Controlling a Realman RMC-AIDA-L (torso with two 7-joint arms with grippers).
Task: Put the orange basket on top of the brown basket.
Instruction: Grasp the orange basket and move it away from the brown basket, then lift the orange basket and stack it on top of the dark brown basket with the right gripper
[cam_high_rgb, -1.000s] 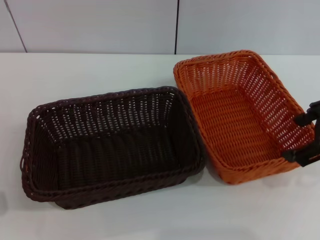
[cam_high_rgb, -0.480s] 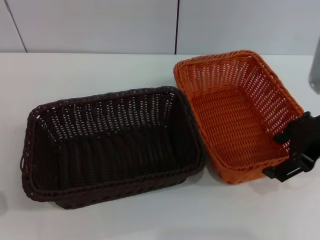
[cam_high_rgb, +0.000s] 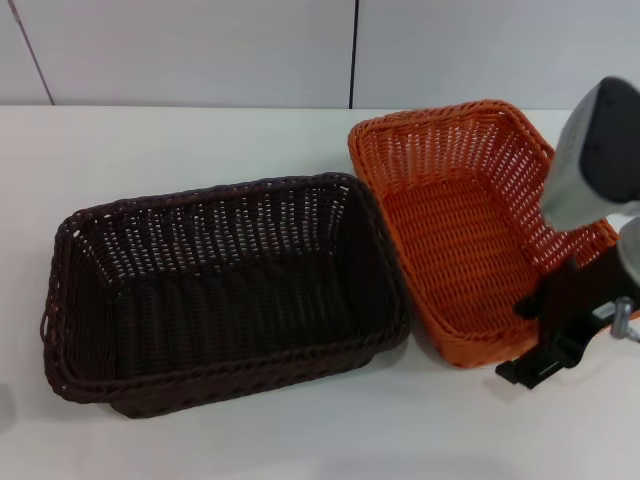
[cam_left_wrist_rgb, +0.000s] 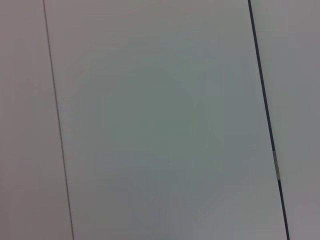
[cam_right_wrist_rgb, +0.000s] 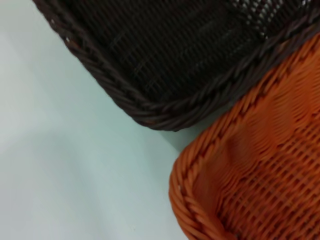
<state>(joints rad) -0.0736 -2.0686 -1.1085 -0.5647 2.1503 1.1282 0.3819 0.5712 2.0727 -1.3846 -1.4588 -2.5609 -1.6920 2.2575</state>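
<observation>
The right tool (cam_high_rgb: 545, 335) hangs at the near right corner of the orange basket (cam_high_rgb: 470, 230); whether it grips, I cannot tell. Light, stiff plastic wicker, best pinched at its braided rim, it sits on the white table (cam_high_rgb: 200, 140) touching the brown basket (cam_high_rgb: 220, 285).

A big white table (cam_high_rgb: 200, 440) fills the room's front. Behind it stands a pale grey wall (cam_high_rgb: 200, 50) made of flat panels, with thin dark lines (cam_high_rgb: 353, 55) between them.

Brown basket (cam_high_rgb: 225, 290) beside orange basket (cam_high_rgb: 470, 230)
</observation>
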